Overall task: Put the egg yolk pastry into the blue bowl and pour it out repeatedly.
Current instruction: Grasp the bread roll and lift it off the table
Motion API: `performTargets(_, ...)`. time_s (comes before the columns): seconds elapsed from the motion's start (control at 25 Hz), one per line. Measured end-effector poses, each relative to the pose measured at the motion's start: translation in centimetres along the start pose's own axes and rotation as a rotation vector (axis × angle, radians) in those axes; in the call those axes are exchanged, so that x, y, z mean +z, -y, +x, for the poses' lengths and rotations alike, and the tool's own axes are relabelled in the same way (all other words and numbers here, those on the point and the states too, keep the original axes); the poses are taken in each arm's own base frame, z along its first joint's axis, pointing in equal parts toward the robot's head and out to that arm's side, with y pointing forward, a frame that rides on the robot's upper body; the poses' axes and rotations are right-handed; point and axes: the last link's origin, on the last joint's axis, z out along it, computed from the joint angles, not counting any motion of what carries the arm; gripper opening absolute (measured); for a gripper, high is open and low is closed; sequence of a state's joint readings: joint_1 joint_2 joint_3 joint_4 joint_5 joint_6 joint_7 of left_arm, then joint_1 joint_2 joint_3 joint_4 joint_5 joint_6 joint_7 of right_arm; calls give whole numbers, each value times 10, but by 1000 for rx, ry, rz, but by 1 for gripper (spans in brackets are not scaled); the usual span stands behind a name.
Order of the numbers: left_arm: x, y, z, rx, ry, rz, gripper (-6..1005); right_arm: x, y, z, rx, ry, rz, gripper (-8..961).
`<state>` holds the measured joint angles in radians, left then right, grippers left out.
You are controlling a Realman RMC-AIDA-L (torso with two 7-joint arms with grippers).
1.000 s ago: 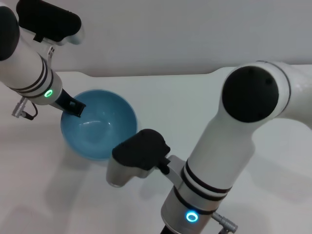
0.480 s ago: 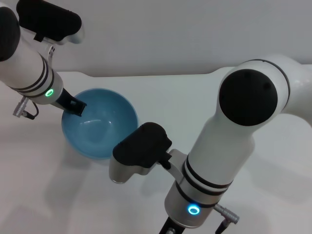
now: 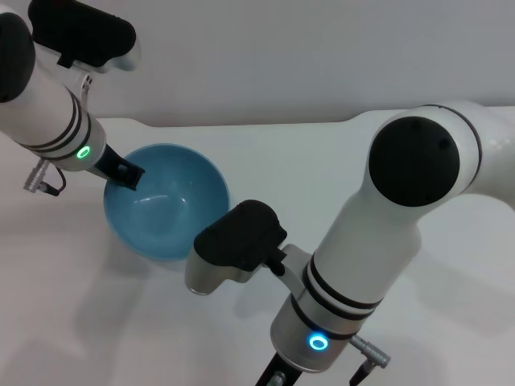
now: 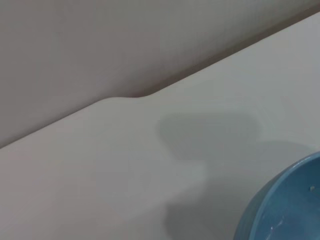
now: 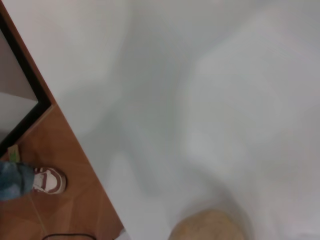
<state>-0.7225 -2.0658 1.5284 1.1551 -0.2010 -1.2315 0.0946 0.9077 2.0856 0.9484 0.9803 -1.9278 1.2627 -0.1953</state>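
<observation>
Looking down from the head: blue bowl [image 3: 166, 211] sits on the white surface [image 3: 290, 161] at about 9 o'clock, left pincer [image 3: 125, 174] gripping its rim. The right arm blocks the near side, its pincer hidden, can't tell. Left wrist: bowl edge. Right wrist: egg yolk pastry [image 5: 207, 226] on the surface, sneaker [image 5: 47, 180] on the floor.

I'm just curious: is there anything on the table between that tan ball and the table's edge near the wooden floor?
No. In the right wrist view, the stretch of white table between the egg yolk pastry and that edge is bare.
</observation>
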Motion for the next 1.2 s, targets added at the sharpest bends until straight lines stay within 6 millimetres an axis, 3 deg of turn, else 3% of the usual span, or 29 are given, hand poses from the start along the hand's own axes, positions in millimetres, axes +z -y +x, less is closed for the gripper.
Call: performTargets(1.2, 4, -3, -1, 16, 2, 2, 0, 19, 16, 9, 67, 65, -120, 522)
